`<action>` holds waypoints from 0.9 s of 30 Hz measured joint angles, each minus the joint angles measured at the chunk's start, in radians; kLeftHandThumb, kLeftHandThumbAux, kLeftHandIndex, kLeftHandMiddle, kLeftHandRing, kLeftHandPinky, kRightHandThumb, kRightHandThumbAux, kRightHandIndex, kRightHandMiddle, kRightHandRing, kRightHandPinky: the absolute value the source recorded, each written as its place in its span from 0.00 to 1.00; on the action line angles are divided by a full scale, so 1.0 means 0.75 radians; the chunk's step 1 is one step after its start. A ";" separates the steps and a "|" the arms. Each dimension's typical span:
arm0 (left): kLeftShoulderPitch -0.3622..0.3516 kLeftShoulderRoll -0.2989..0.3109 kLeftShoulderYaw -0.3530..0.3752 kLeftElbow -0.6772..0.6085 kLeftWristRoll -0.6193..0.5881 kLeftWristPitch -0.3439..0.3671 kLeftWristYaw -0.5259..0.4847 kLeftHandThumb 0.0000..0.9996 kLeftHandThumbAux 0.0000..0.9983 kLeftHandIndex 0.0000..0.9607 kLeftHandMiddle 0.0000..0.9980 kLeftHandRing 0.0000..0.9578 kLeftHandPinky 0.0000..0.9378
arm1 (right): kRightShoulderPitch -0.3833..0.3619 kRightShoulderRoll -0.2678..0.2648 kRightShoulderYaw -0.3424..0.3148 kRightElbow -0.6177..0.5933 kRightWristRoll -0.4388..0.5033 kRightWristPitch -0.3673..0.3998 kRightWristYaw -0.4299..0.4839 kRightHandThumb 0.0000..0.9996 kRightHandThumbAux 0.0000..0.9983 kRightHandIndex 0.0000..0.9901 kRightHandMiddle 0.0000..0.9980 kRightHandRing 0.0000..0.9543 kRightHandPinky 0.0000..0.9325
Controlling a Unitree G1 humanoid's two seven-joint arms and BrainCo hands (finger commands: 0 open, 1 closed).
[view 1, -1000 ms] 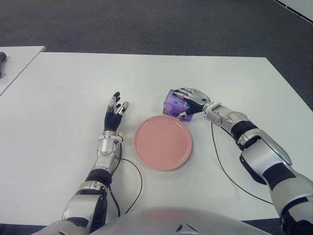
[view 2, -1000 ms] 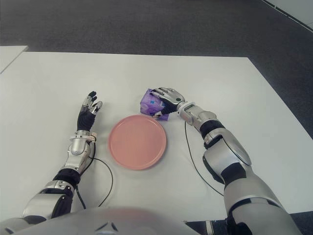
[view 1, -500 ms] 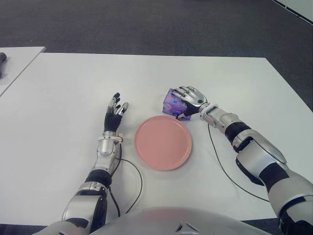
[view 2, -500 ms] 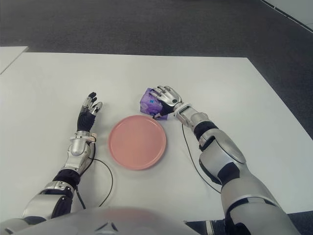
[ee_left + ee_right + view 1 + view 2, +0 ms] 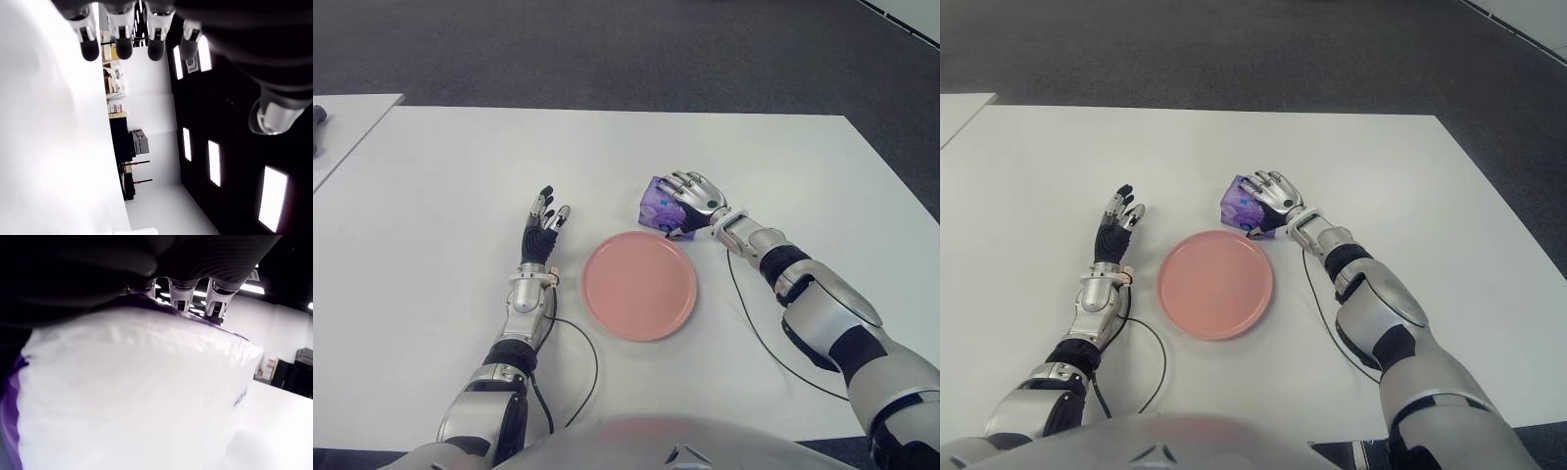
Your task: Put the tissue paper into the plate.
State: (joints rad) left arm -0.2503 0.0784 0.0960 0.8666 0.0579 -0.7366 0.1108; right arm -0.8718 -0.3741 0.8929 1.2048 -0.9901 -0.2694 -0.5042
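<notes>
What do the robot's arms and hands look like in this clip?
Both arms are silver-grey shells with black joint segments. The left hand has a black palm and dark-tipped silver fingers; the right hand shows a silver back. A thin black cable trails from each forearm.

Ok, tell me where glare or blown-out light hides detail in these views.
Left wrist view: the table is washed out to featureless white. Right wrist view: the tissue pack fills the frame, its wrapper bleached pale beneath the right hand. Eye views: evenly lit; the plate reads clearly.
</notes>
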 measured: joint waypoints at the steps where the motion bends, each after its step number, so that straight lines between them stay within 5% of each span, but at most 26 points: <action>1: 0.000 0.000 0.000 -0.001 0.000 0.000 0.000 0.00 0.43 0.00 0.00 0.00 0.00 | 0.001 0.001 0.001 0.001 0.000 0.003 -0.004 0.07 0.44 0.00 0.00 0.00 0.00; 11: 0.005 -0.001 -0.001 -0.008 0.001 -0.001 0.000 0.00 0.42 0.00 0.00 0.00 0.00 | 0.002 0.004 0.007 0.004 0.000 0.011 -0.031 0.11 0.47 0.00 0.00 0.00 0.00; 13: 0.006 -0.002 -0.001 -0.010 0.001 -0.001 0.000 0.00 0.42 0.00 0.00 0.00 0.00 | 0.003 0.004 0.006 0.005 0.001 0.011 -0.042 0.19 0.50 0.00 0.01 0.01 0.06; 15: 0.008 -0.003 -0.001 -0.016 0.001 0.000 0.000 0.00 0.41 0.00 0.00 0.00 0.00 | 0.005 0.003 0.003 0.007 0.004 0.010 -0.059 0.27 0.51 0.03 0.05 0.07 0.14; 19: 0.014 -0.006 -0.001 -0.028 0.001 0.004 0.000 0.00 0.41 0.00 0.00 0.00 0.00 | 0.020 0.004 -0.015 0.011 0.020 0.005 -0.098 0.49 0.52 0.27 0.39 0.40 0.43; 22: 0.017 -0.010 -0.001 -0.033 0.001 0.008 0.000 0.00 0.41 0.00 0.00 0.00 0.00 | 0.039 0.011 -0.048 0.012 0.053 -0.004 -0.124 0.65 0.65 0.39 0.59 0.62 0.66; 27: 0.021 -0.012 -0.001 -0.037 0.001 0.008 0.002 0.00 0.41 0.00 0.00 0.00 0.00 | 0.077 0.049 -0.131 -0.012 0.133 -0.007 -0.138 0.72 0.70 0.44 0.73 0.76 0.80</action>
State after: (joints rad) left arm -0.2343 0.0696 0.0956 0.8390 0.0586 -0.7308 0.1124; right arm -0.8140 -0.3373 0.7944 1.1955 -0.8902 -0.2747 -0.6077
